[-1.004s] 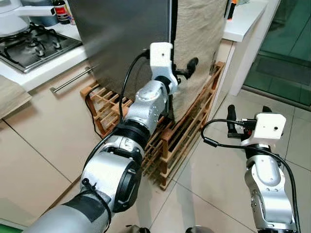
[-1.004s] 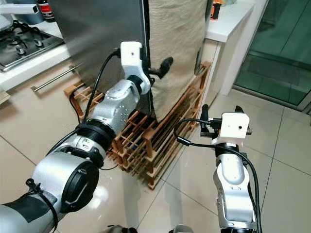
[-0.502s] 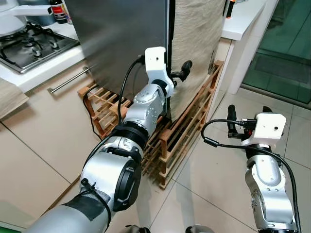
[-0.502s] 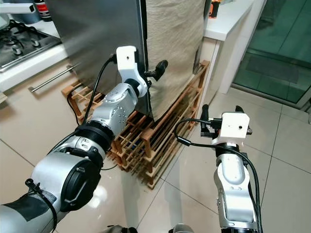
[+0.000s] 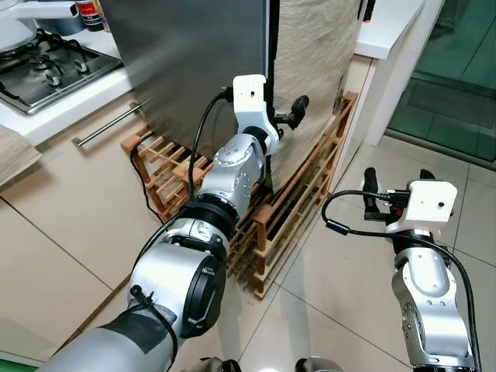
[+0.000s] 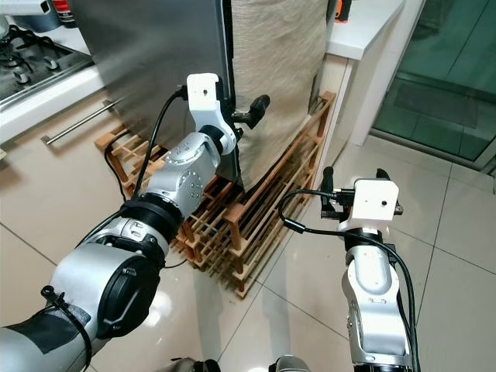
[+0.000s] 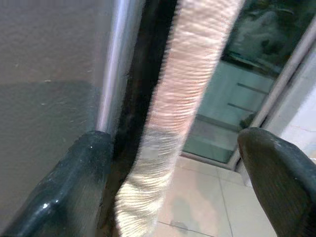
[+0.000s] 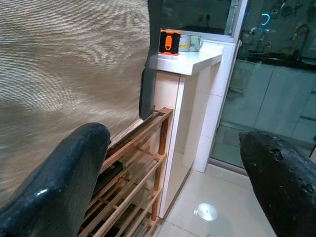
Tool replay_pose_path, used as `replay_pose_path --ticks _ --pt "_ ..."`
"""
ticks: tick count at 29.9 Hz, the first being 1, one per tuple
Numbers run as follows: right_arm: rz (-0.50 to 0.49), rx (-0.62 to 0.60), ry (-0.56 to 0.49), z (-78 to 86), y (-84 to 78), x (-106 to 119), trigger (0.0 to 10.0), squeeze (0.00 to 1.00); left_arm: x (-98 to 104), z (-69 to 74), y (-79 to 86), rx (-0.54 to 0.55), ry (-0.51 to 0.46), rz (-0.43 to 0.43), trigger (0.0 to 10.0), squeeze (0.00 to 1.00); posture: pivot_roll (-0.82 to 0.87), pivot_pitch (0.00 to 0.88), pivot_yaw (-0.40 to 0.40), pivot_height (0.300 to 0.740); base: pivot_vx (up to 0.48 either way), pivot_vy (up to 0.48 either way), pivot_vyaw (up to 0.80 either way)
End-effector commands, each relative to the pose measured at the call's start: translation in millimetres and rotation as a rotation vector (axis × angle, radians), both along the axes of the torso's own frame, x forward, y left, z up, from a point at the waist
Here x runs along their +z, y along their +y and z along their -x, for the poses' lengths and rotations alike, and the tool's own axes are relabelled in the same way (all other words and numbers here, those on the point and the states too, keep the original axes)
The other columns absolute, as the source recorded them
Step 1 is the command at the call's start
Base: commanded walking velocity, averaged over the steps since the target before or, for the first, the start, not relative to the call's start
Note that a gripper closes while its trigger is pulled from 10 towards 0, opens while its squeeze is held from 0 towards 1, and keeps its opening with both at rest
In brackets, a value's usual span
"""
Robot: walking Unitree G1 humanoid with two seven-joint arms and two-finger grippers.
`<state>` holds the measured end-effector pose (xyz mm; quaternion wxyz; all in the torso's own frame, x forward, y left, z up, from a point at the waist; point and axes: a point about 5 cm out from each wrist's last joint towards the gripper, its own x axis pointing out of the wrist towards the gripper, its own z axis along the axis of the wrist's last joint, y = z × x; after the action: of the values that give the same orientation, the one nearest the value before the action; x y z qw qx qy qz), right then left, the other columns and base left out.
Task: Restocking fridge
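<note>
The steel fridge [image 5: 194,62] stands on a wooden rack, with a beige cloth [image 5: 310,70] hanging down its side beside the grey door. My left gripper [image 5: 283,122] is raised to the door's edge and is open. In the left wrist view its fingers [image 7: 74,187] straddle the dark door seam [image 7: 140,98] and the cloth's edge [image 7: 182,98], gripping nothing. My right gripper [image 5: 395,182] hovers open and empty over the floor tiles, low to the right of the rack, facing the cloth [image 8: 74,64].
The slatted wooden rack [image 5: 294,209] juts out at floor level. A gas hob [image 5: 46,62] and a drawer handle [image 5: 108,128] are to the left. A white counter [image 8: 192,61] with an orange item [image 8: 169,41] and mugs stands right of the fridge, glass doors [image 5: 457,70] beyond.
The whole picture has shifted slightly, so the camera moved. My left gripper has stayed at the fridge door's edge, still open. The right arm has not moved.
</note>
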<state>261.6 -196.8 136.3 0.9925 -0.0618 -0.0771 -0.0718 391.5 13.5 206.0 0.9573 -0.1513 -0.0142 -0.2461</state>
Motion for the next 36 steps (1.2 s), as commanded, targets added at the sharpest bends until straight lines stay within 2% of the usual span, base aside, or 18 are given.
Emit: replay_pose_path --ticks 1,4,5,8,9,10,14,16,17,18,19,21,22,23,24,26,34,36 --pt "0.006 0.002 -0.005 0.8 0.1 2.9 10.0 0.0 18.3 14.8 -44.0 -0.153 -0.069 0.029 10.0 0.0 -0.3 0.035 0.097 0.74 0.0 0.0 0.0" --pt "0.006 0.003 -0.005 0.8 0.1 2.7 10.0 0.0 22.0 19.9 -53.7 -0.209 -0.09 0.041 10.0 0.0 -0.3 0.033 0.098 0.74 0.0 0.0 0.0" --pt "0.008 -0.007 0.002 3.0 -2.8 1.1 10.0 0.0 27.0 35.4 -78.4 -0.345 -0.115 0.08 10.0 0.0 -0.31 0.032 0.098 0.74 0.0 0.0 0.0" --pt "0.01 -0.012 0.01 4.7 -4.8 -0.6 10.0 0.0 28.0 54.5 -105.5 -0.466 -0.127 0.1 10.0 0.0 -0.31 0.029 0.094 0.74 0.0 0.0 0.0" --pt "0.008 -0.014 0.018 4.8 -5.0 -2.2 10.0 0.0 25.5 65.7 -121.1 -0.519 -0.12 0.089 10.0 0.0 -0.31 0.027 0.095 0.74 0.0 0.0 0.0" --pt "0.008 -0.014 0.018 4.8 -5.0 -2.2 10.0 0.0 25.5 65.7 -121.1 -0.519 -0.12 0.089 10.0 0.0 -0.31 0.027 0.095 0.74 0.0 0.0 0.0" --pt "-0.01 -0.022 0.042 5.1 -5.3 -7.6 10.0 0.0 40.1 93.3 -158.6 -0.662 -0.054 0.197 10.0 0.0 -0.34 0.018 0.104 0.74 0.0 0.0 0.0" --pt "-0.011 -0.029 0.043 5.2 -6.2 -8.0 10.0 0.0 48.1 107.1 -173.0 -0.744 -0.041 0.235 10.0 0.0 -0.35 0.016 0.106 0.74 0.0 0.0 0.0" --pt "-0.011 -0.029 0.043 5.2 -6.2 -8.0 10.0 0.0 48.1 107.1 -173.0 -0.744 -0.041 0.235 10.0 0.0 -0.35 0.016 0.106 0.74 0.0 0.0 0.0" --pt "-0.01 -0.03 0.046 5.6 -6.4 -8.4 10.0 0.0 56.3 121.8 -185.5 -0.829 -0.041 0.266 10.0 0.0 -0.35 0.016 0.106 0.74 0.0 0.0 0.0" --pt "-0.01 -0.03 0.046 5.6 -6.4 -8.4 10.0 0.0 56.3 121.8 -185.5 -0.829 -0.041 0.266 10.0 0.0 -0.35 0.016 0.106 0.74 0.0 0.0 0.0" --pt "-0.008 -0.028 0.049 5.9 -6.1 -8.9 10.0 0.0 67.5 138.6 -197.0 -0.925 -0.055 0.305 10.0 0.0 -0.37 0.016 0.105 0.74 0.0 0.0 0.0" --pt "-0.008 -0.028 0.049 5.9 -6.1 -8.9 10.0 0.0 67.5 138.6 -197.0 -0.925 -0.055 0.305 10.0 0.0 -0.37 0.016 0.105 0.74 0.0 0.0 0.0" --pt "-0.005 -0.027 0.05 6.0 -5.9 -8.8 10.0 0.0 79.5 154.4 -203.3 -1.037 -0.085 0.35 10.0 0.0 -0.37 0.016 0.109 0.74 0.0 0.0 0.0" --pt "-0.005 -0.027 0.05 6.0 -5.9 -8.8 10.0 0.0 79.5 154.4 -203.3 -1.037 -0.085 0.35 10.0 0.0 -0.37 0.016 0.109 0.74 0.0 0.0 0.0" --pt "-0.005 -0.03 0.051 6.7 -6.2 -8.9 10.0 0.0 87.1 162.4 -203.0 -1.122 -0.089 0.4 10.0 0.0 -0.37 0.018 0.109 0.74 0.0 0.0 0.0" --pt "-0.005 -0.032 0.054 4.7 -6.3 -9.4 10.0 0.0 88.4 163.6 -199.0 -1.178 -0.08 0.429 10.0 0.0 -0.36 0.016 0.107 0.74 0.0 0.0 0.0" --pt "-0.007 -0.031 0.058 -0.5 -6.0 -10.0 10.0 0.0 89.1 161.9 -195.0 -1.189 -0.073 0.437 10.0 0.0 -0.36 0.015 0.105 0.74 0.0 0.0 0.0"
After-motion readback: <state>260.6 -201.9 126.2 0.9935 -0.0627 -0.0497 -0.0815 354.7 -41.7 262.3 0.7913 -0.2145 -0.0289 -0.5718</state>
